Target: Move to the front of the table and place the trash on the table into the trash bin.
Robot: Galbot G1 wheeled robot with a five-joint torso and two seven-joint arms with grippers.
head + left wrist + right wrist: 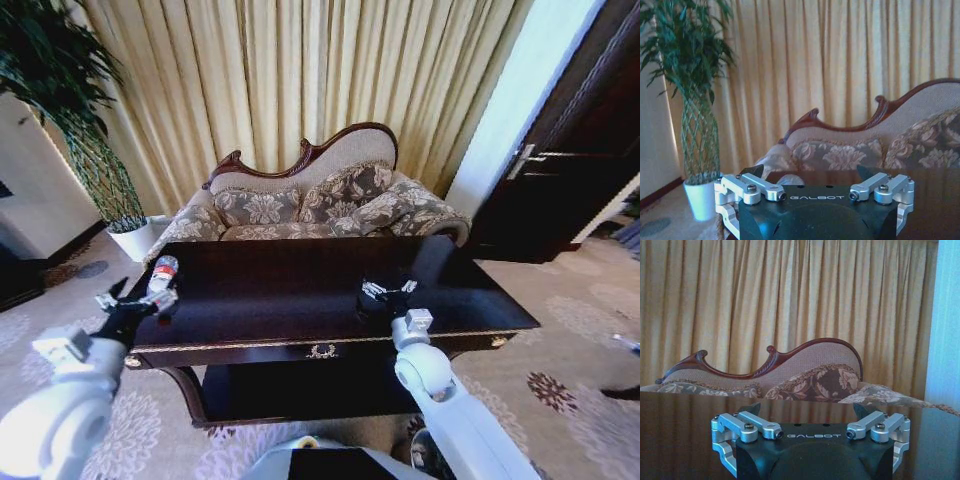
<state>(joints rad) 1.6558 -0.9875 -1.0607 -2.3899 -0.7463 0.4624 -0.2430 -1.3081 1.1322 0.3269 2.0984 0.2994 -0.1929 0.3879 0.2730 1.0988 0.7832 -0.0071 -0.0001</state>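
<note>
One table (300,290): long, dark and glossy, with gold edge trim and one gold emblem (321,351) on its front. It stands directly ahead, with a floral sofa (320,205) behind it against the curtain (300,80).

One bottle (163,275): small, clear, red cap and red label, at the table's left end, at the tip of the left gripper (135,305). The fingers are open and do not clasp it; the label's print is too small to read.

Two grippers counted. The left gripper is at the table's left front corner. The right gripper (388,292) is over the table top right of centre, its fingers spread apart with nothing between them.

Writing: the word "GALBOT" is legible on the left gripper body (817,197) and on the right gripper body (815,435) in the wrist views.

One potted plant in a white pot (132,238) stands on the floor left of the sofa
</note>
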